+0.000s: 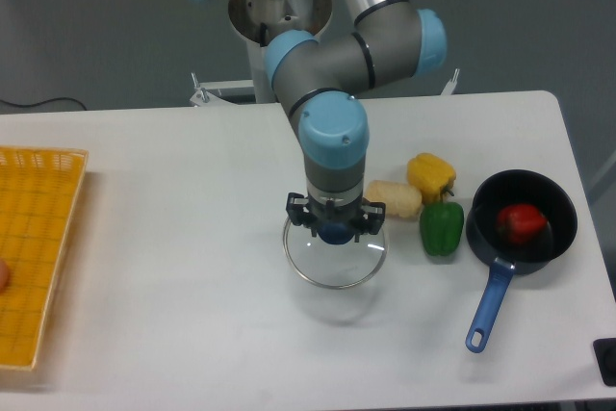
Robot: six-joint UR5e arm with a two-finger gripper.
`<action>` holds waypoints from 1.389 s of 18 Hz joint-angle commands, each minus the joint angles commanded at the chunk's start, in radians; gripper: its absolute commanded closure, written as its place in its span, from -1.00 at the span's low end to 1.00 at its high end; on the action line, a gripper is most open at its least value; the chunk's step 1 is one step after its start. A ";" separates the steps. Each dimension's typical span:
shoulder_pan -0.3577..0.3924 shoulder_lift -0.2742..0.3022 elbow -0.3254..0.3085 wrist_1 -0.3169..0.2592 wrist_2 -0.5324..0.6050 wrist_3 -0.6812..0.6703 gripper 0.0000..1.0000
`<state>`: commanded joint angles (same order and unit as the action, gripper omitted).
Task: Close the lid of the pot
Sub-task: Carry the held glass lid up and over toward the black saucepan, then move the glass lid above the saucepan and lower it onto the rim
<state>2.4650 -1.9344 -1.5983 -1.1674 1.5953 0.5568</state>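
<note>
1. Nearest the camera, the long blue handle of the pot (521, 217) is pointing down toward the front edge of the white table (144, 334), with the dark round bowl sitting open at the right side, well apart from the arm.
2. Inside that pot a red pepper (521, 222) is lying, uncovered.
3. Moving in, the lid (334, 255) is hanging above the tabletop at centre, its metal rim ringing the clear glass and a faint shadow showing on the table beneath it.
4. The gripper (335, 228) is pointing straight down and is clamped around the lid's blue knob, carrying the lid.
5. Just right of the gripper, a green pepper (441, 228) is standing close beside the pot's left rim.
6. Behind it, a pale corn piece (396, 198) and a yellow pepper (430, 175) are sitting side by side.
7. Far left, a yellow basket (37, 238) is resting at the table's edge.
</note>
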 joint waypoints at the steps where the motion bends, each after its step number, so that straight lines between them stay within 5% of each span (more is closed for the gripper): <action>1: 0.005 0.008 -0.003 0.000 0.003 0.002 -0.17; 25: 0.310 0.063 -0.035 -0.011 0.005 0.356 -0.10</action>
<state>2.7749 -1.8715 -1.6337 -1.1781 1.5999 0.9126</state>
